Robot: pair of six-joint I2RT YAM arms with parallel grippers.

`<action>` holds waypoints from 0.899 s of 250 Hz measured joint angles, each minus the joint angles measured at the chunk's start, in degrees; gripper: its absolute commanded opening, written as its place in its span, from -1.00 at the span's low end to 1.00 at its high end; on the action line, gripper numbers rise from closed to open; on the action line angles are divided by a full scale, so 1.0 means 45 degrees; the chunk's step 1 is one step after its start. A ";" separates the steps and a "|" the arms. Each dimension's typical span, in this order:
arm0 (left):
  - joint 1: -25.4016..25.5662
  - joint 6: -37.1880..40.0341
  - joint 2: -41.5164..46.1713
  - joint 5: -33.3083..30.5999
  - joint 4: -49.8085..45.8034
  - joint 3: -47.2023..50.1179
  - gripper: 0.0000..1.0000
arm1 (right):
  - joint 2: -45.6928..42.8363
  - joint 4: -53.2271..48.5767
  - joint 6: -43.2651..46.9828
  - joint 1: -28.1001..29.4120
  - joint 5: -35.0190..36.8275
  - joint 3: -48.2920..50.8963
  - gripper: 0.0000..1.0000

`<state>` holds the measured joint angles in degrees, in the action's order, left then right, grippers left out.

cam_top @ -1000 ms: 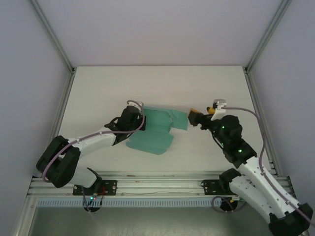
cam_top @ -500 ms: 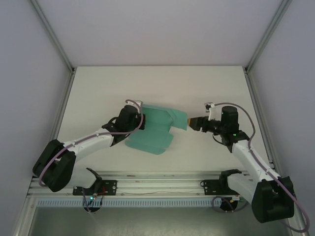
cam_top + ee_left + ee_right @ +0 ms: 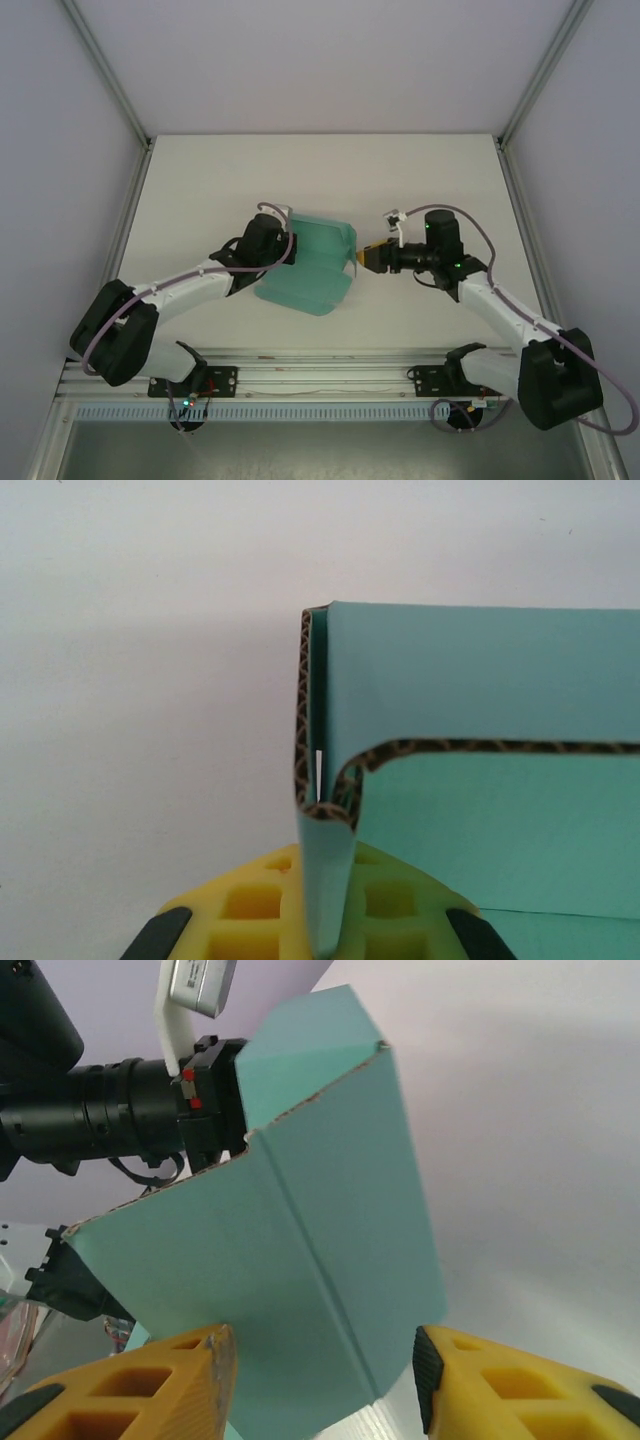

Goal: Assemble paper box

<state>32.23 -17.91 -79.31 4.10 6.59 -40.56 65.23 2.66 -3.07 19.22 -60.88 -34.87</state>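
- Teal-green corrugated paper box (image 3: pixel 312 270), partly folded, is spread mid-table (image 3: pixel 200 180) between the two arms, with one end toward each.
- Left gripper (image 3: pixel 320 920) is clamped on the box's upright left wall.
- Right gripper (image 3: pixel 362 258) is the nearer to the creased right flap, which lies straight ahead between its half-parted fingers (image 3: pixel 150 1380). The flap is not yet gripped.

The paper box (image 3: pixel 312 268) lies on the table (image 3: pixel 450 180) between both jaws
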 measured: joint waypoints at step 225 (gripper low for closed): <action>0.0243 -0.0146 -0.1127 -0.0947 -0.0607 -0.0359 -1.00 | 0.5241 -0.0189 -0.2526 0.4658 1.3299 -0.2890 -0.77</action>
<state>33.32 -18.57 -84.38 -0.16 3.86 -42.17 88.82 1.80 -14.44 40.18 -1.04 -47.88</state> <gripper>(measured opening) 0.075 0.139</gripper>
